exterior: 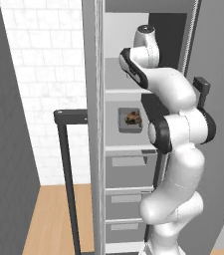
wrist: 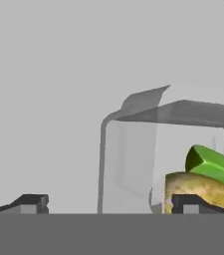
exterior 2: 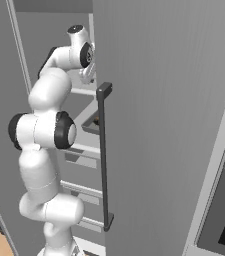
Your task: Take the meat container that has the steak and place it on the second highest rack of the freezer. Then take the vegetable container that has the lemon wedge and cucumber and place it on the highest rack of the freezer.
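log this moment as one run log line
steak tray: on second shelf | veg tray: at gripper, cucumber inside | freezer: open

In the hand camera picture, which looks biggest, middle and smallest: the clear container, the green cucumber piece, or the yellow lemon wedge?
1. The clear container, by far the largest.
2 and 3. The lemon wedge and the cucumber look much alike, and both are cut off by the picture's edge, so I won't rank them.

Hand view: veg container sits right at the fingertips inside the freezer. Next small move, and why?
Probably lift the gripper straight up, off the container. The vegetable container with cucumber and lemon wedge seems to sit on the highest rack, above the steak tray, and the fingertips stand wide apart, though one pad overlaps the lemon, so release isn't certain.
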Motion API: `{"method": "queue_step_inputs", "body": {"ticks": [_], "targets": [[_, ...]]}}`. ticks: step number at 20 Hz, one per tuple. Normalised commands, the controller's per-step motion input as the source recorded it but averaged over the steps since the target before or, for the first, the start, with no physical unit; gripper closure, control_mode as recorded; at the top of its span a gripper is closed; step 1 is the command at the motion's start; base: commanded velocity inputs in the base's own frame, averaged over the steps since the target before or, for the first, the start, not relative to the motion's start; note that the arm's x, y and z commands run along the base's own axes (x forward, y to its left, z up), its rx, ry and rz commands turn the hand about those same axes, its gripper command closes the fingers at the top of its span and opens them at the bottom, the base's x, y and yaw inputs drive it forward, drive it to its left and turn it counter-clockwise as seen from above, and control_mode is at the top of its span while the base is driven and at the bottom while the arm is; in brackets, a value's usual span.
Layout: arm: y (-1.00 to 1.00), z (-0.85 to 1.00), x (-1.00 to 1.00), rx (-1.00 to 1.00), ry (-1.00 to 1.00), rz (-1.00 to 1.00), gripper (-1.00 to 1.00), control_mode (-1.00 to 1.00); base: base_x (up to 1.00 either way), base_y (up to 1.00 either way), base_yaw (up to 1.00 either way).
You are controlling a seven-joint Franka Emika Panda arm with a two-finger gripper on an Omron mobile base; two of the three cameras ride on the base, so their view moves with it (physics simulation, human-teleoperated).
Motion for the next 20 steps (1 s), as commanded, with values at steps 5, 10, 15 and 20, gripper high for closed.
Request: {"method": "queue_step_inputs", "body": {"ticks": [5,10,15,20], "targets": [[0.00,0.00,0.47,0.00,0.13,0.00,-1.00,-1.00,0.00,0.00,0.00],[0.00,0.00,-0.22,0.00,-0.38,0.00,-1.00,-1.00,0.00,0.00,0.00],[0.00,-0.07,-0.73,0.00,-0.40,0.00,-1.00,-1.00,0.00,0.00,0.00],[0.00,-0.29,-0.88,0.00,-0.42,0.00,-1.00,-1.00,0.00,0.00,0.00]]}}
